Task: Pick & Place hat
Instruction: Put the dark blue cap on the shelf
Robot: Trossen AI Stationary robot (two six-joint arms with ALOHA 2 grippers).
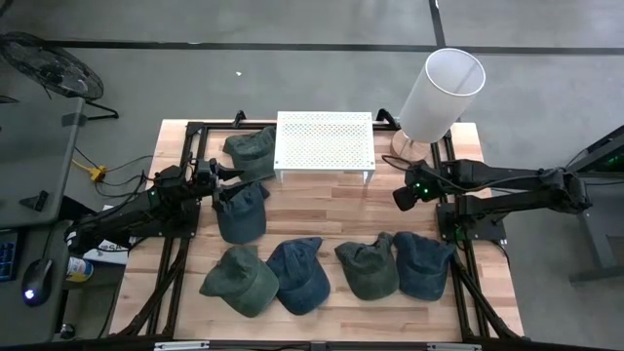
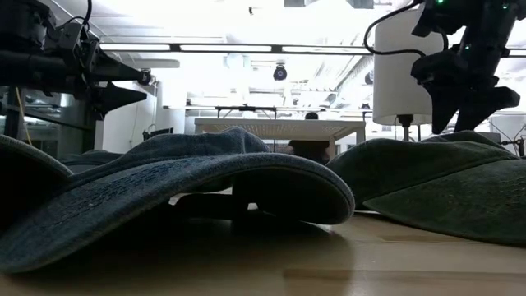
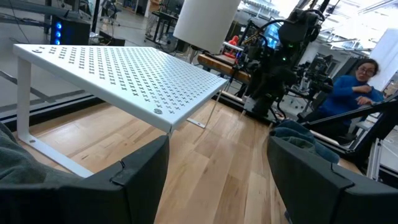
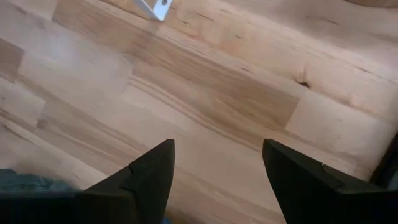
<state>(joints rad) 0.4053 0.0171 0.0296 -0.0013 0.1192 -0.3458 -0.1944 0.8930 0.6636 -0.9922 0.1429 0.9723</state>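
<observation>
High view: six caps are seen on the pale wooden plank table [image 1: 322,210]; the left gripper [image 1: 226,175] is held over the dark blue denim cap [image 1: 241,211], beside the olive cap [image 1: 250,148]; the right gripper [image 1: 398,198] is stretched toward the white perforated metal rack [image 1: 325,144]
Low view: both arms are raised above the caps
Left wrist view: fingers [image 3: 134,180] are spread apart, empty
Right wrist view: fingers [image 4: 140,180] are parted over bare wood, nothing held
</observation>
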